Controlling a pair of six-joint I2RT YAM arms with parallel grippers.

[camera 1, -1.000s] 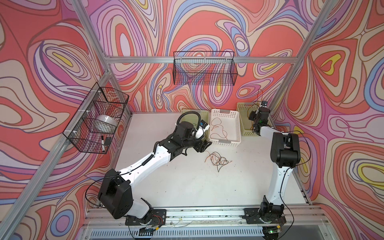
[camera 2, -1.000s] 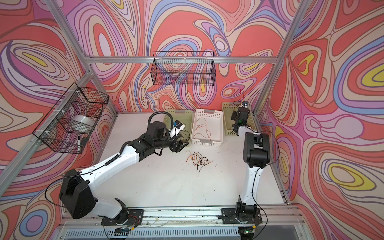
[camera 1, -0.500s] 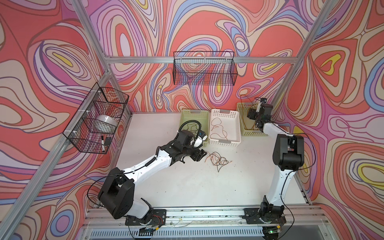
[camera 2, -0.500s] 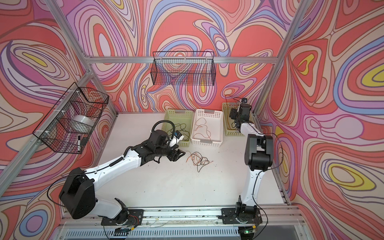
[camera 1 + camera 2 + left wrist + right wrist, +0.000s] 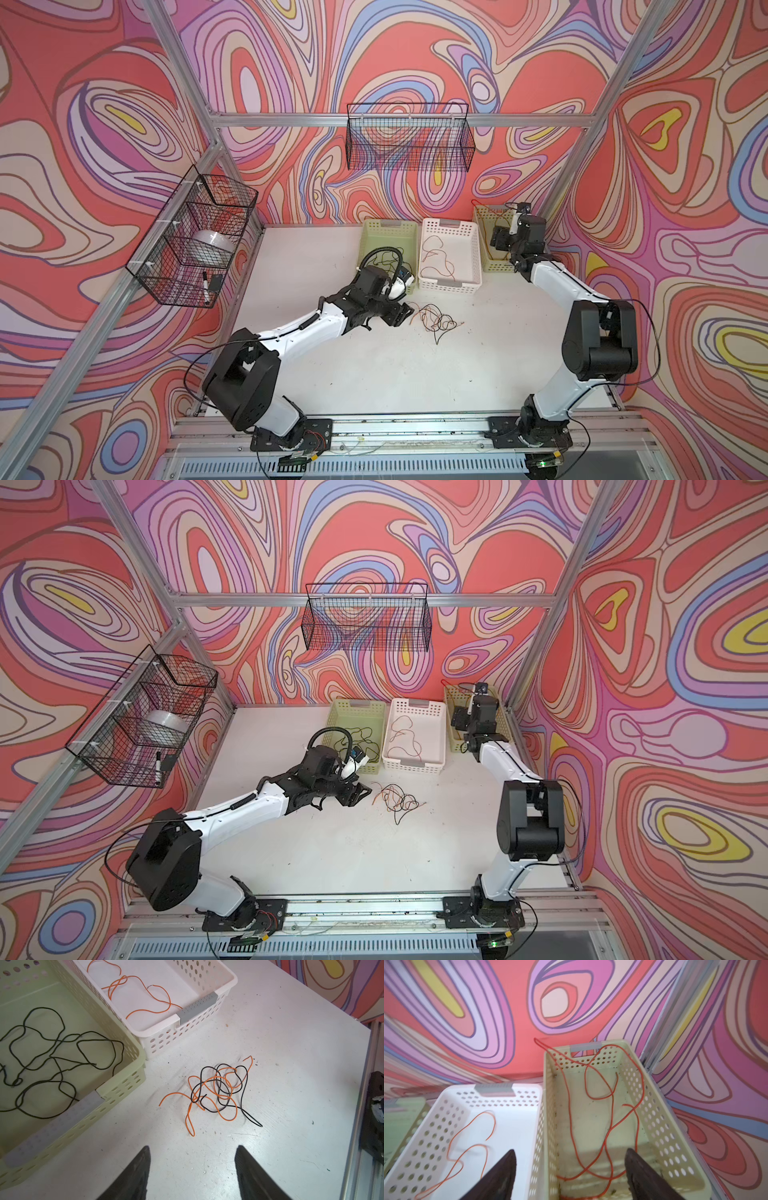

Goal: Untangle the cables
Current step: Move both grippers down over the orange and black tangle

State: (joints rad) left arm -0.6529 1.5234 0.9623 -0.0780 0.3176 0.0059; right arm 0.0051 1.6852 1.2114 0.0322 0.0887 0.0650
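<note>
Left wrist view: the left gripper (image 5: 192,1147) hovers above the table (image 5: 280,1147), fingers spread with nothing between them. The tangled cables (image 5: 216,1093), orange and black, lie on the table just ahead of the fingertips, near the corners of the green basket (image 5: 124,1076) and the white basket (image 5: 232,978). A dark cable (image 5: 56,1040) lies loose in the green basket and an orange cable (image 5: 145,1010) in the white basket.

Right wrist view: the right gripper (image 5: 570,1150) is over the cream basket (image 5: 654,1115), fingers spread and holding nothing. A red cable (image 5: 612,1105) lies inside, one end over the far rim.
</note>
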